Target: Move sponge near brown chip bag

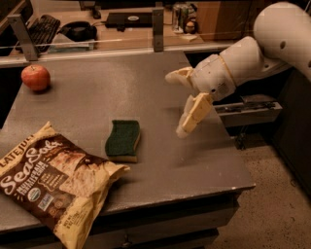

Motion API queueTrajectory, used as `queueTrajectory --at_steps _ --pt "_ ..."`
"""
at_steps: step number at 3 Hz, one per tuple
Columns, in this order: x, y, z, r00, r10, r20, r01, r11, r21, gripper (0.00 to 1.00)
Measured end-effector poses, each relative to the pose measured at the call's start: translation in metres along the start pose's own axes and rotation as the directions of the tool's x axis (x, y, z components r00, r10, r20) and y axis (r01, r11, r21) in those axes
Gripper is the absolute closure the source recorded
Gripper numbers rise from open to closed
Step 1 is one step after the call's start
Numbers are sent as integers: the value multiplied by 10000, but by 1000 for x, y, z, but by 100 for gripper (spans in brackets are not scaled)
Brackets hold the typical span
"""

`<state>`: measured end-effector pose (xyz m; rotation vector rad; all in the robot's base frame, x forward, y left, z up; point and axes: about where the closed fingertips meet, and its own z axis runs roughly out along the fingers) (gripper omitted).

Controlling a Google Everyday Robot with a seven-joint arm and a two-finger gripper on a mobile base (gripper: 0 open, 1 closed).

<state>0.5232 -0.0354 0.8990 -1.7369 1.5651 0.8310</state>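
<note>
The sponge (123,139), dark green on top with a pale yellow layer below, lies flat on the grey table (146,92), just behind the right corner of the brown chip bag (51,184). The bag lies at the front left and hangs over the table's front edge. My gripper (181,103) is open and empty, raised above the table's right side, well to the right of the sponge. One finger (193,114) points down toward the table, the other (178,76) points left.
A red apple (35,77) sits at the table's far left. Behind the table is a desk with a keyboard (43,24) and cans (182,14). A metal frame (248,109) stands to the right of the table.
</note>
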Motion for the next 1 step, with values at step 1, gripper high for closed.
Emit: queueTrajectory --at_steps 1 --pt "39 -24 -52 9968 635 479 -678 9931 954 0"
